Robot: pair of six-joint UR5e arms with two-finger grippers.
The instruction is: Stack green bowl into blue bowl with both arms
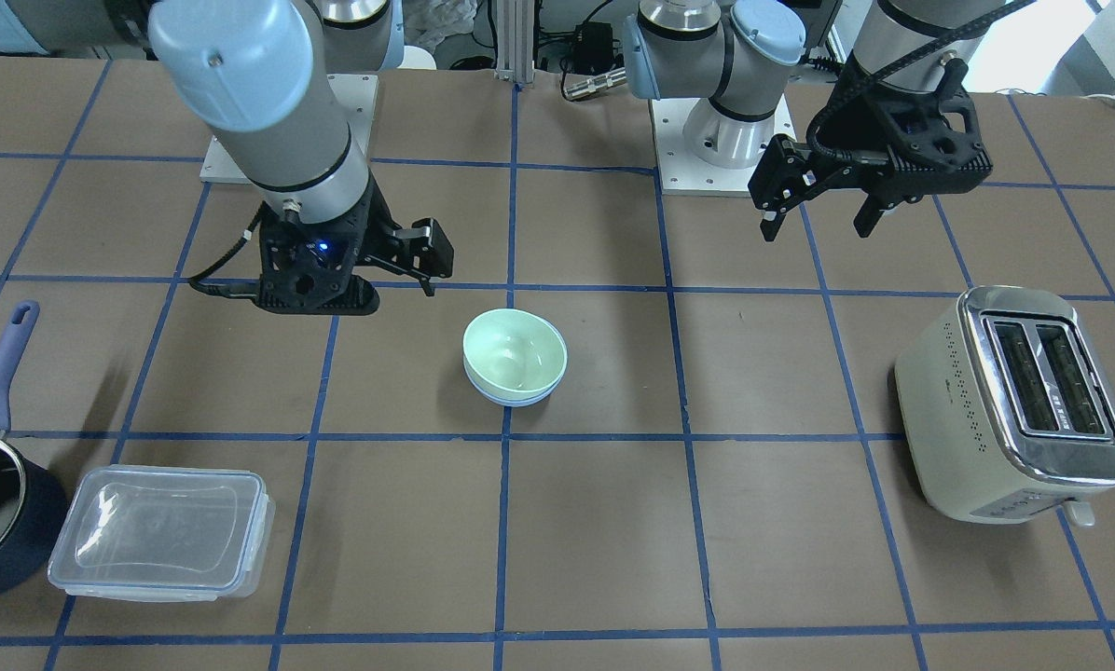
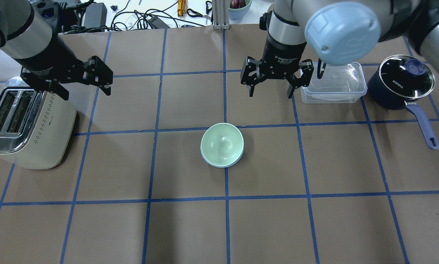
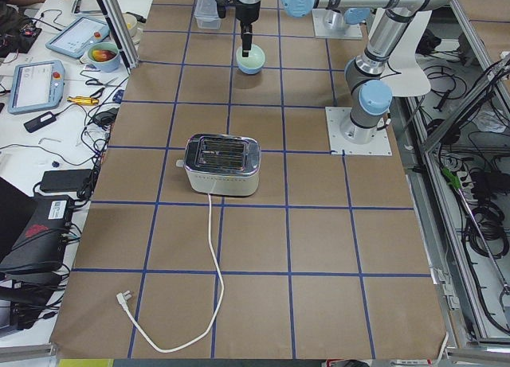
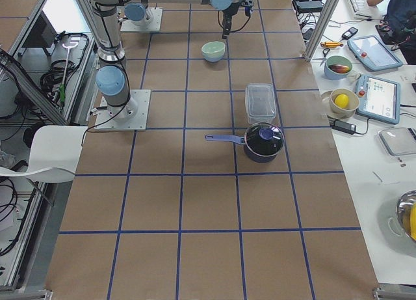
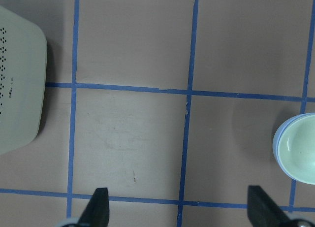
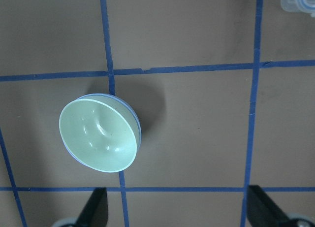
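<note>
The green bowl [image 2: 222,143] sat inside the blue bowl [image 1: 511,400], nearer the right gripper [image 2: 270,91] than the left gripper [image 2: 87,91]. Both were wide open, holding nothing.

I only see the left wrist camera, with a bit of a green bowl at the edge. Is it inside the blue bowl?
Observer: Yes. The green bowl sits nested in the blue bowl; only a thin blue rim shows.
Operator: Is the right gripper holding it?
Observer: No. The right gripper is open and empty, apart from the bowls.
Operator: What's near that gripper?
Observer: A clear container, with a lidded dark saucepan beyond it.
</note>
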